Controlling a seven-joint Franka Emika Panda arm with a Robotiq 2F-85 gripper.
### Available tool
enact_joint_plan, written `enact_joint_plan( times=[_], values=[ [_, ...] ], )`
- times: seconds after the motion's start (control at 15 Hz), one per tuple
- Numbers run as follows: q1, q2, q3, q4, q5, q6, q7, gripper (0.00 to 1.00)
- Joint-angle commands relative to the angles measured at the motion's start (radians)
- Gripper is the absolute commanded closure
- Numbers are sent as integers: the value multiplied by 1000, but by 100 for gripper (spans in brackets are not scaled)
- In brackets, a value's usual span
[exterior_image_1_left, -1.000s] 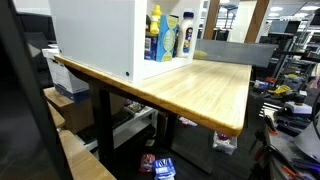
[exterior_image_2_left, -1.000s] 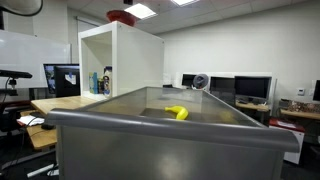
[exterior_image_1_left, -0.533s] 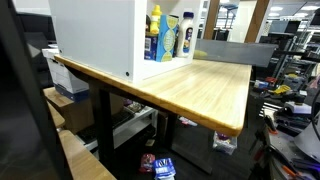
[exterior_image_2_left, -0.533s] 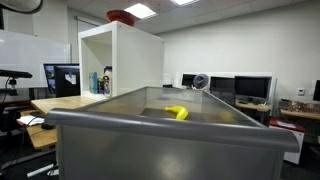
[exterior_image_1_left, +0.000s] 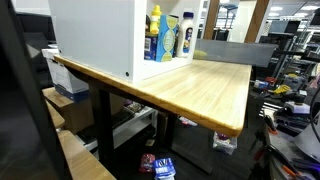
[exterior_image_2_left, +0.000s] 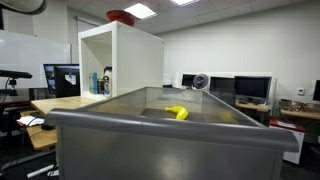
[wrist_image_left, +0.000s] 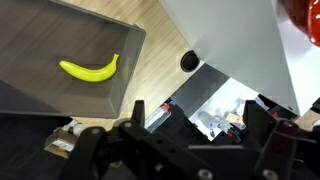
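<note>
**Wrist view, looking down past the pincer.** The gripper (wrist_image_left: 185, 160) fills the lower edge of the picture. Its two fingers (wrist_image_left: 92, 148) stand spread as wide as they go, with nothing between them and nothing touching them. It hangs well above the work surface and is not seen in either exterior view.

**Relation of note.** The banana (wrist_image_left: 90, 69) lies well apart from the pincer. It is ahead of it (up the picture) and off to the picture's left, roughly in line with the finger on that side rather than with the gap between the fingers. Its long axis runs nearly across the picture, rising slightly to the right where the stem end points. It is thus close to parallel with the line joining the two fingertips, and the curve bows toward the pincer. With one arm on the rig, no other hand is nearer.

**Setting, outward.** The banana rests alone on the floor of a grey bin (wrist_image_left: 30, 95), clear of its walls. An exterior view shows the same yellow fruit (exterior_image_2_left: 177, 113) low inside the bin (exterior_image_2_left: 150, 135). Beyond the bin's near corner is the wooden table (wrist_image_left: 150, 50). To the pincer's far side, at the picture's right, stands a white cabinet (wrist_image_left: 230, 40) with a red bowl (wrist_image_left: 303, 20) on top. In an exterior view the cabinet (exterior_image_1_left: 95, 35) holds bottles (exterior_image_1_left: 165, 38) on its shelf.
</note>
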Motion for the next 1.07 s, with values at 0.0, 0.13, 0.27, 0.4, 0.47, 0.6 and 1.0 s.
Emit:
enact_joint_plan(
  times=[0.0,0.13,0.27,0.4,0.47,0.6,1.0],
  values=[
    [-20,11,-10,-17,-42,-32,-8,0],
    [-22,15,-20,-15,-68,-50,-9,0],
    [-26,16,-27,-19,-92,-94,-7,0],
    [-22,12,-42,-20,-127,-152,-10,0],
    [-21,10,-48,-22,-140,-172,-12,0],
    [-18,8,-62,-30,-174,-225,-21,0],
    [-24,37,-78,-28,-212,-507,-89,0]
  ],
)
